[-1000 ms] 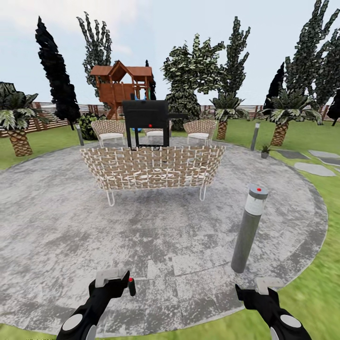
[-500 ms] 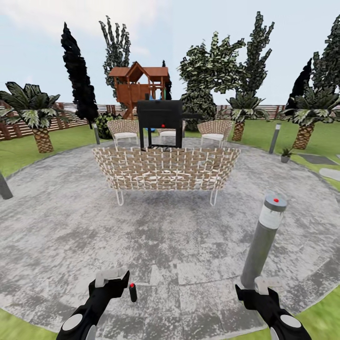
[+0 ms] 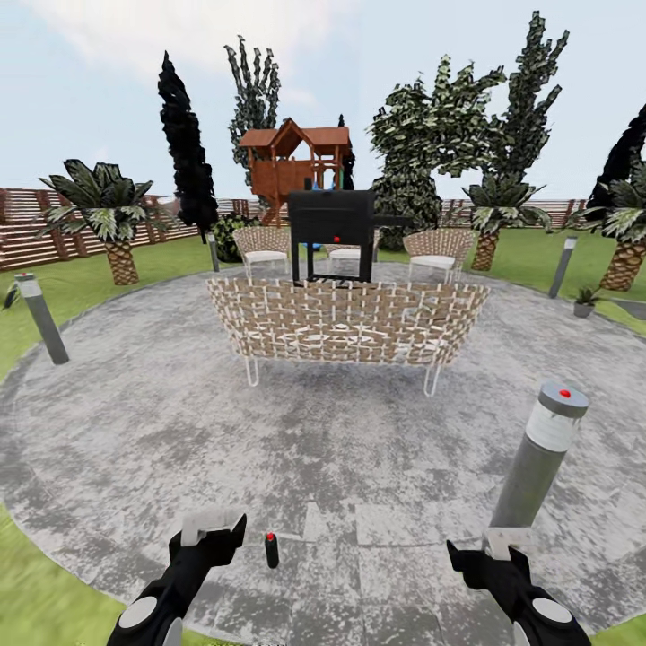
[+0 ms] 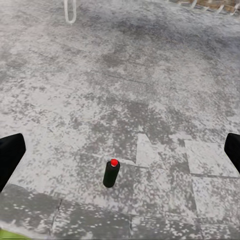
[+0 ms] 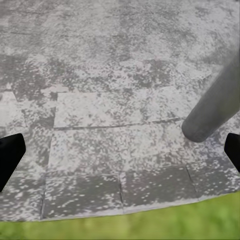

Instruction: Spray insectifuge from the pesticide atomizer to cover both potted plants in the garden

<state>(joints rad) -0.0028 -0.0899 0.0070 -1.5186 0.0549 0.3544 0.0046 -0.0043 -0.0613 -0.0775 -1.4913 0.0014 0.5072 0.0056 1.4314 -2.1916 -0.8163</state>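
The pesticide atomizer (image 3: 271,549) is a small dark bottle with a red dot on top. It stands upright on the grey paved patio (image 3: 135,431), just right of my left gripper (image 3: 211,534). In the left wrist view the atomizer (image 4: 111,173) stands between and beyond the two wide-apart fingers of my left gripper (image 4: 120,150), untouched. My right gripper (image 3: 507,545) is open and empty over the paving near the patio's edge. One potted plant (image 3: 585,301) sits far off at the patio's right rim.
A grey lamp post (image 3: 540,458) rises close beside my right gripper, and its base (image 5: 212,107) is in the right wrist view. Another lamp post (image 3: 40,316) stands at the left. A wicker sofa (image 3: 345,323), a black grill (image 3: 332,233) and chairs fill the middle.
The whole view has swung, so everything has shifted to the right in the picture. The atomizer now lies a little further right of my left gripper. Both grippers stay open.
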